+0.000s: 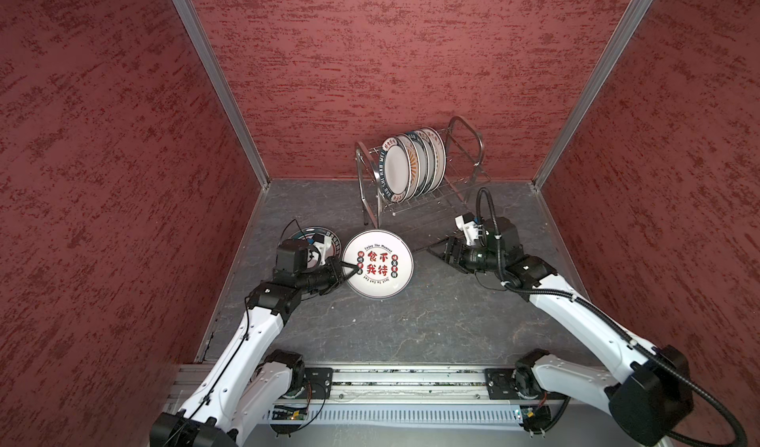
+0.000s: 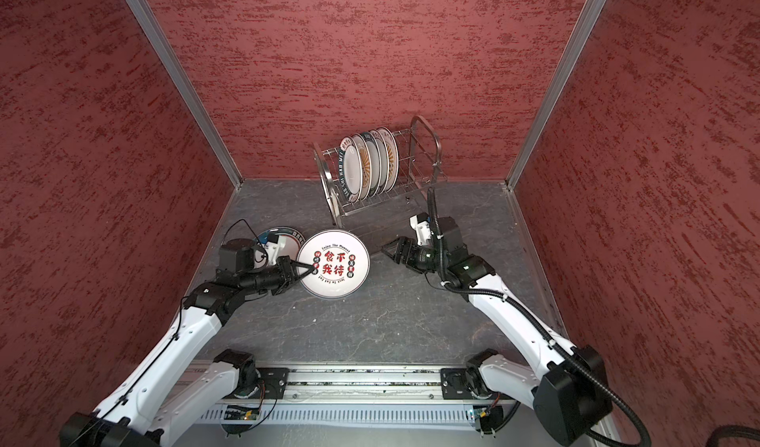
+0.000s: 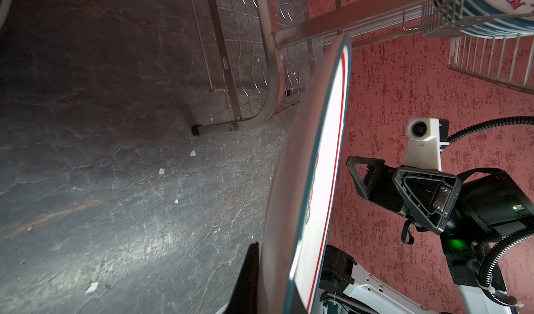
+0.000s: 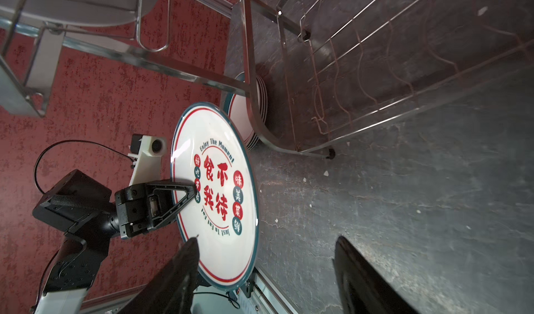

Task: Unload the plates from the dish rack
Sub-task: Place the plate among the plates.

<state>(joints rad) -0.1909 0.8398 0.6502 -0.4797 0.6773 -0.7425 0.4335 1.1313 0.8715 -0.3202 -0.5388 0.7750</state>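
**Plate out of the rack, waiting to go on the pile**

The character plate (image 1: pixel 378 264) hangs in front of the dish rack (image 1: pixel 466 130), just off its near left leg and toward the robot. It is tilted toward the robot with the printed face up. Being round it has no long axis. The print gives it a direction: the arc reading "Enjoy The Moment" lies on the rack side, so the big red characters read upright from the robot's end. Its underside clears the table (image 1: pixel 411 334).

The left gripper (image 1: pixel 349 270) is clamped on the plate's rim on the side away from the rack's middle. One finger (image 4: pixel 179 194) lies across the print, the other is underneath. The right gripper (image 1: pixel 436 251) sits in front of the rack's lower tier, near the plate's opposite rim, with its fingers spread and nothing between them.

To me this is the carry-and-set-down step, with the left arm alone in charge. The stack (image 1: pixel 329 232) lies flat on the table further left of the rack, partly hidden by the left wrist. The next move calls for swinging the plate over it, bringing it level, and lowering before the grip opens. About five racked plates (image 1: pixel 411 165) stand on edge in the upper tier, so much of the job remains.
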